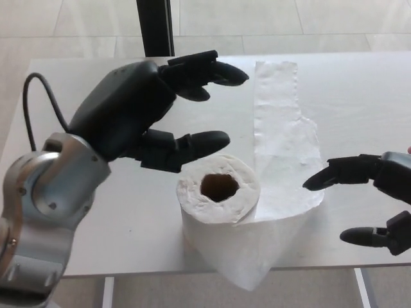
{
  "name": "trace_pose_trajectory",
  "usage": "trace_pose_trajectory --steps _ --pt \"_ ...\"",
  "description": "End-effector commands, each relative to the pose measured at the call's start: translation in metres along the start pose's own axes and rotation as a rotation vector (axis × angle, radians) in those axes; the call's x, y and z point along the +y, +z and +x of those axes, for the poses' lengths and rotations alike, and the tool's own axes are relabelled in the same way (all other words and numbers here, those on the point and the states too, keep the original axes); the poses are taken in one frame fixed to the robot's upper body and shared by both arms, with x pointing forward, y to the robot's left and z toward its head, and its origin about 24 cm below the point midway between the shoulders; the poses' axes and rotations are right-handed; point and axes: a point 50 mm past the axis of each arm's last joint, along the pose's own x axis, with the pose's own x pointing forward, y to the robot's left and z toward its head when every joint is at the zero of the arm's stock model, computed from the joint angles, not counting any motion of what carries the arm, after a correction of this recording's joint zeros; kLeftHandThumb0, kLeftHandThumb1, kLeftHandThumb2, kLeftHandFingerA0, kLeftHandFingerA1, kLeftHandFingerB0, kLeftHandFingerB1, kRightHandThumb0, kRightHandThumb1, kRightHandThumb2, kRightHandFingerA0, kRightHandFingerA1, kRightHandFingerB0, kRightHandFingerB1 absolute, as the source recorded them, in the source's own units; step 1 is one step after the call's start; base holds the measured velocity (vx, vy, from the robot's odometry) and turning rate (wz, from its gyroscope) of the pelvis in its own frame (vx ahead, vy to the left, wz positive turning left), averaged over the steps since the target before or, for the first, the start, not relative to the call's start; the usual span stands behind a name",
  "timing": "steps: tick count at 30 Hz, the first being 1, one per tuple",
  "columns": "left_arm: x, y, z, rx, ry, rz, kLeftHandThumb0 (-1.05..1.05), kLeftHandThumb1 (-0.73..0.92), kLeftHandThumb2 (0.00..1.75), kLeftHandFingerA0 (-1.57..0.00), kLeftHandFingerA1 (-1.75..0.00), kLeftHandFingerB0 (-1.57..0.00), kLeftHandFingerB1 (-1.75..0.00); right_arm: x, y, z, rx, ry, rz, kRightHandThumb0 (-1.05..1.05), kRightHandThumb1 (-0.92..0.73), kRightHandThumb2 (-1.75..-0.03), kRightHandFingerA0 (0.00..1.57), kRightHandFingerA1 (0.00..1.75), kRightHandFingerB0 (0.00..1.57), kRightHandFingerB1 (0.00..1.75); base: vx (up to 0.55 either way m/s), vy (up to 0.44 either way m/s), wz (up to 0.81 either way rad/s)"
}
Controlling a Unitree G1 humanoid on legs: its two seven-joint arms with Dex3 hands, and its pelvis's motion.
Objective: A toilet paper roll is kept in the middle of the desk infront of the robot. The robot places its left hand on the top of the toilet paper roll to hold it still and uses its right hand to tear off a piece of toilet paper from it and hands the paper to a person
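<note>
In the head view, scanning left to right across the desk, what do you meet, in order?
Left hand → toilet paper roll → unrolled paper strip → right hand. All lie over the white desk.

You see white desk [115,218], near edge along picture bottom. Roll [219,192] stands on end near that edge, hole up. Paper strip [279,138] lies flat from roll toward far edge; folded part overhangs near edge.
</note>
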Motion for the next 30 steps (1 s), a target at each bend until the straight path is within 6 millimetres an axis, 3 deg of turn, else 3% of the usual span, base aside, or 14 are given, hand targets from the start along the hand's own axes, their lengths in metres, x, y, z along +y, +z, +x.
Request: trace_pose_trajectory --steps 1,10,12,13,14,15,18,19,22,23,24,27,28,30 --pt "-0.016 0.008 0.016 0.064 0.123 0.206 -0.69 0.74 0.62 -0.47 -0.66 -0.4 -0.48 0.017 -0.007 0.021 0.095 -0.01 -0.091 -0.65 -0.49 -0.84 0.18 0.6 0.38 0.54 0.0 0.0 0.0" --pt "-0.059 0.008 0.004 0.068 -0.025 0.375 -0.64 0.74 0.61 -0.4 -0.62 -0.36 -0.48 0.027 -0.006 0.03 0.113 0.004 -0.131 -0.64 -0.49 -0.84 0.16 0.62 0.35 0.56 0.0 0.0 0.0" --pt "-0.065 0.004 -0.001 0.077 -0.044 0.419 -0.63 0.76 0.62 -0.4 -0.61 -0.37 -0.48 0.027 -0.007 0.03 0.121 -0.003 -0.138 -0.56 -0.61 -0.58 0.18 0.64 0.41 0.47 0.0 0.0 0.0" --pt "-0.069 0.001 -0.004 0.071 -0.046 0.458 -0.62 0.75 0.61 -0.4 -0.64 -0.38 -0.5 0.026 -0.009 0.03 0.118 -0.015 -0.14 -0.59 -0.48 -0.85 0.19 0.62 0.35 0.56 0.0 0.0 0.0" --pt "-0.07 -0.001 -0.005 0.068 -0.044 0.478 -0.62 0.75 0.61 -0.4 -0.64 -0.38 -0.5 0.026 -0.01 0.03 0.119 -0.017 -0.143 -0.59 -0.48 -0.85 0.19 0.62 0.35 0.56 0.0 0.0 0.0" --pt "-0.072 -0.003 -0.007 0.072 -0.053 0.503 -0.61 0.75 0.61 -0.4 -0.64 -0.38 -0.49 0.025 -0.011 0.031 0.125 -0.012 -0.154 -0.57 -0.63 -0.58 0.16 0.64 0.38 0.48 0.0 0.0 0.0" --pt "-0.075 -0.009 -0.012 0.089 -0.069 0.538 -0.62 0.75 0.61 -0.38 -0.65 -0.37 -0.49 0.023 -0.012 0.031 0.136 -0.017 -0.156 -0.56 -0.64 -0.58 0.17 0.63 0.38 0.48 0.0 0.0 0.0" --pt "-0.078 -0.015 -0.018 0.099 -0.091 0.579 -0.59 0.56 1.0 -0.37 -0.67 -0.26 -0.56 0.021 -0.014 0.031 0.121 -0.04 -0.159 -0.55 -0.62 -0.58 0.19 0.64 0.4 0.49 0.0 0.0 0.0" --pt "-0.08 -0.024 -0.025 0.122 -0.13 0.623 -0.6 0.57 0.99 -0.38 -0.67 -0.24 -0.55 0.015 -0.013 0.029 0.121 -0.05 -0.176 -0.54 -0.62 -0.58 0.18 0.63 0.4 0.47 0.0 0.0 0.0" --pt "-0.08 -0.026 -0.027 0.127 -0.134 0.632 -0.57 0.56 0.99 -0.38 -0.66 -0.24 -0.54 0.015 -0.013 0.029 0.12 -0.05 -0.177 -0.57 -0.48 -0.84 0.19 0.61 0.35 0.56 0.0 0.0 0.0" --pt "-0.081 -0.031 -0.03 0.127 -0.123 0.642 -0.57 0.73 0.61 -0.4 -0.6 -0.36 -0.47 0.014 -0.013 0.029 0.115 -0.055 -0.181 -0.57 -0.48 -0.84 0.19 0.62 0.35 0.57 0.0 0.0 0.0" --pt "-0.082 -0.039 -0.033 0.153 -0.131 0.659 -0.55 0.72 0.61 -0.4 -0.59 -0.37 -0.47 0.016 -0.013 0.029 0.119 -0.057 -0.183 -0.58 -0.48 -0.84 0.18 0.61 0.34 0.56 0.0 0.0 0.0" --pt "-0.081 -0.044 -0.033 0.175 -0.146 0.657 -0.54 0.54 0.97 -0.39 -0.65 -0.26 -0.55 0.017 -0.012 0.03 0.118 -0.057 -0.184 -0.58 -0.48 -0.84 0.2 0.6 0.34 0.54 0.0 0.0 0.0" --pt "-0.08 -0.048 -0.031 0.192 -0.147 0.666 -0.52 0.54 0.98 -0.4 -0.66 -0.25 -0.55 0.017 -0.011 0.031 0.107 -0.06 -0.192 -0.57 -0.48 -0.84 0.21 0.61 0.34 0.54 0.0 0.0 0.0"
